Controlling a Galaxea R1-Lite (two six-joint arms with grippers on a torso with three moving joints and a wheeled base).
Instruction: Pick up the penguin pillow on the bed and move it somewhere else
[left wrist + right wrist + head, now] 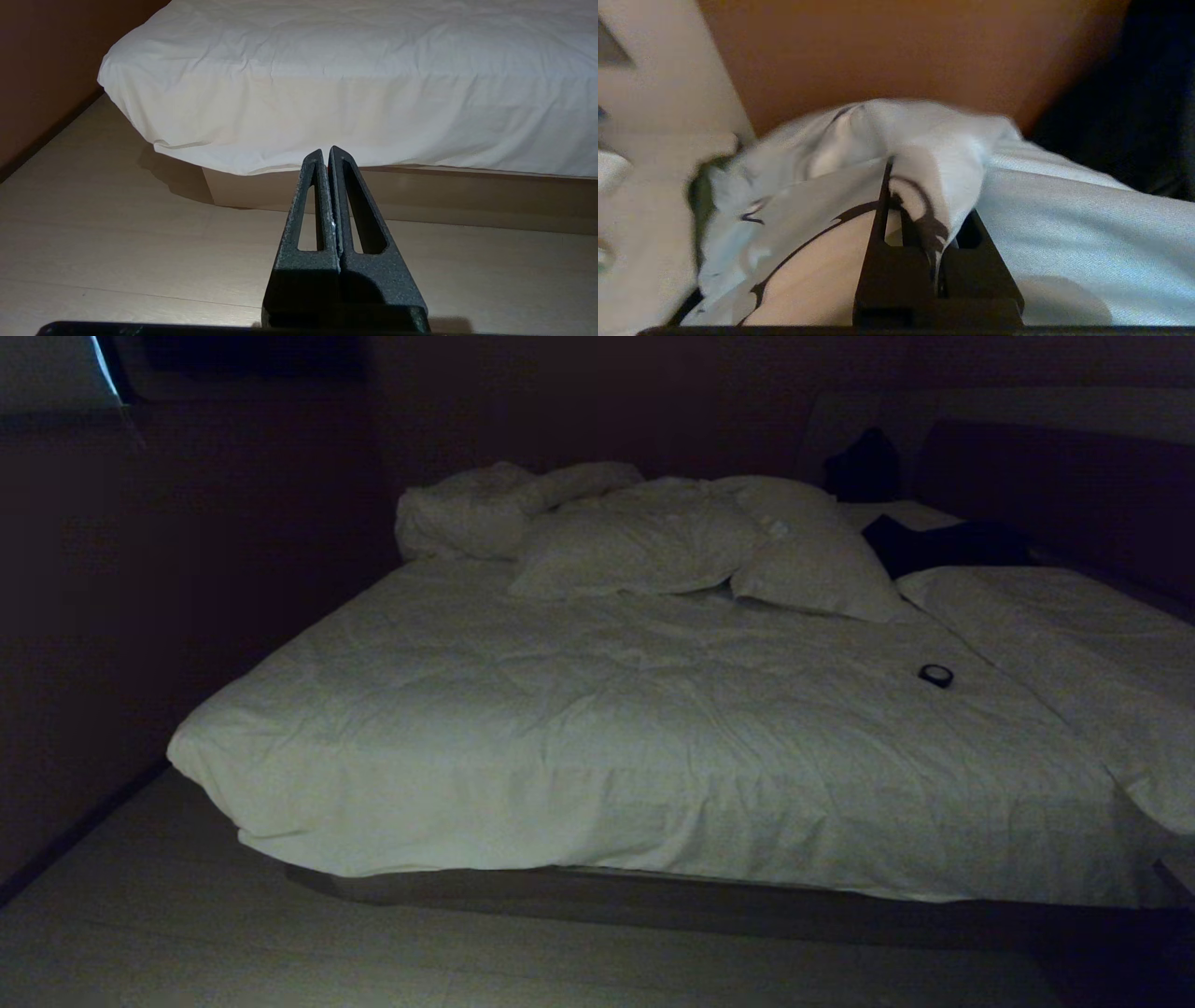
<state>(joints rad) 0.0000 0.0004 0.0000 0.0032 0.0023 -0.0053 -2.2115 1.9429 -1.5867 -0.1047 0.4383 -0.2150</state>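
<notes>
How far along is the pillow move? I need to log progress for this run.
Done: the right gripper is shut on the penguin pillow, pinching a bunched fold of its fabric. In hand: the carry; the head view shows only white pillows on the bed, no penguin pillow. Left: setting it down and letting go. The left gripper is shut and empty, held up level, back from the bed's edge.

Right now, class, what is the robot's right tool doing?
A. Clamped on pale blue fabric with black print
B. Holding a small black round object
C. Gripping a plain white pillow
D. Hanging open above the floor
A: in the right wrist view the right tool is shut on a fold of the penguin pillow.
</notes>
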